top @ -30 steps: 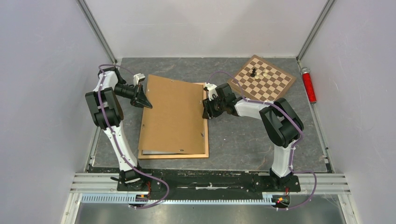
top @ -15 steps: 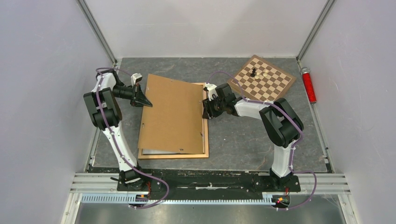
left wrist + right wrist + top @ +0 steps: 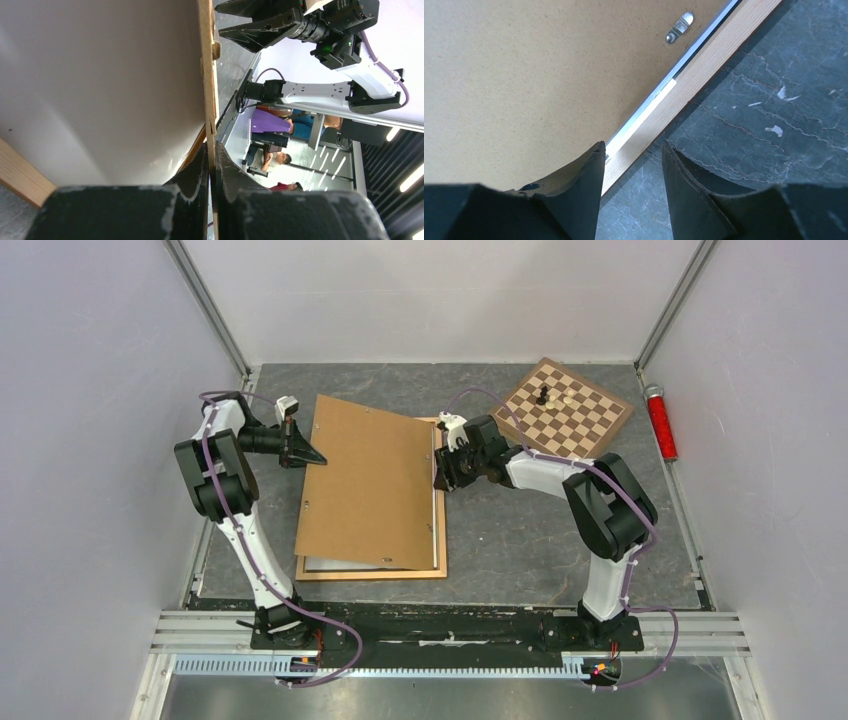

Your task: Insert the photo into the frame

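- Item: thin light-brown wooden rectangular picture frame (image 3: 372,573). It lies flat on the dark grey stone-patterned table (image 3: 520,530), between my two arms. Its near and right rails show bare.
- Item: large rectangular paper photo (image 3: 100,90). Only a plain white face shows, so I judge it lies print-down inside the frame. A white strip of it also peeks out along the near rail in the top view.
- Item: plain brown flat backing board (image 3: 370,485). It is held tilted over the photo, with its left edge lifted well above the frame and its right side low at the right rail. It is not seated in the recess.
- Item: my left gripper (image 3: 211,150). It is clamped on the thin left edge of the backing board, which runs edge-on between my fingers (image 3: 197,170).
- Item: my right gripper (image 3: 631,152). Its jaws stand apart, one finger over the board side and the other over the table, with the frame's right rail between them. It grasps nothing, and I cannot tell whether it touches the rail.
- Item: small silver metal clip (image 3: 679,27). It sits on the board near the right rail.
- Item: brown-and-cream chessboard (image 3: 590,420). It is at the far right, well apart and not involved.
- Status: by my reading the photo is placed. Left to do: lower the board into the frame and secure it.
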`<action>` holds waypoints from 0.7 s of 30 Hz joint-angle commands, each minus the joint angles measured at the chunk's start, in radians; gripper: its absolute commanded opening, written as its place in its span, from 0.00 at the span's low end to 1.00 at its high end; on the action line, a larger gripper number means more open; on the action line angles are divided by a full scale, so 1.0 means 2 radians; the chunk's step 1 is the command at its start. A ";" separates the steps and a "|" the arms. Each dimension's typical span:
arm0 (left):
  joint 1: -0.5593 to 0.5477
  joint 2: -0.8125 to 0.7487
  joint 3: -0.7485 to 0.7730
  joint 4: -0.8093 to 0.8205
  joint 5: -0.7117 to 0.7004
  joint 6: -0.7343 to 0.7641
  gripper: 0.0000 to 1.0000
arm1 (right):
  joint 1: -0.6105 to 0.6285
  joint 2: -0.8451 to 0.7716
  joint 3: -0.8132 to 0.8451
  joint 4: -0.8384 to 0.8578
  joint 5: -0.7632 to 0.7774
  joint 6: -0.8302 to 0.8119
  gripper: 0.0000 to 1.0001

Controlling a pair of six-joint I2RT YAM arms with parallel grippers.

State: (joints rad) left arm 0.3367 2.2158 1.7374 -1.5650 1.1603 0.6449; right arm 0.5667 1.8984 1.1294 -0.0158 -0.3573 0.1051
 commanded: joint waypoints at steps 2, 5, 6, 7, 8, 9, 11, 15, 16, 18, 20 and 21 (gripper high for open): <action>0.001 -0.046 -0.011 -0.041 0.076 -0.026 0.02 | -0.002 -0.034 -0.003 0.014 0.004 0.002 0.48; 0.001 -0.051 -0.020 -0.042 0.089 -0.030 0.02 | -0.003 -0.035 -0.003 0.013 0.004 0.002 0.48; 0.001 -0.051 -0.024 -0.042 0.096 -0.033 0.02 | -0.003 -0.034 -0.003 0.013 0.004 0.003 0.48; 0.001 -0.052 -0.027 -0.042 0.101 -0.034 0.02 | -0.003 -0.035 -0.004 0.013 0.003 0.003 0.48; 0.001 -0.053 -0.029 -0.042 0.103 -0.033 0.02 | -0.003 -0.035 -0.004 0.014 0.003 0.003 0.48; 0.001 -0.053 -0.029 -0.041 0.102 -0.034 0.02 | -0.003 -0.036 -0.005 0.014 0.004 0.002 0.48; 0.001 -0.051 -0.029 -0.041 0.101 -0.034 0.02 | -0.004 -0.036 -0.005 0.014 0.004 0.002 0.48; 0.000 -0.048 -0.028 -0.041 0.093 -0.030 0.02 | -0.005 -0.038 -0.007 0.014 0.005 0.001 0.48; 0.000 -0.047 -0.028 -0.042 0.090 -0.029 0.02 | -0.005 -0.038 -0.007 0.014 0.006 0.001 0.48; -0.001 -0.046 -0.030 -0.042 0.083 -0.026 0.02 | -0.006 -0.039 -0.008 0.014 0.007 0.001 0.48; -0.003 -0.045 -0.030 -0.041 0.069 -0.022 0.02 | -0.006 -0.040 -0.009 0.014 0.007 0.001 0.48; -0.003 -0.045 -0.029 -0.042 0.063 -0.019 0.02 | -0.006 -0.039 -0.009 0.014 0.008 0.000 0.48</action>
State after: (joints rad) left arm 0.3359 2.1784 1.6775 -1.5360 1.2320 0.6174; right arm 0.5598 1.8599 1.1183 -0.0162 -0.3573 0.1051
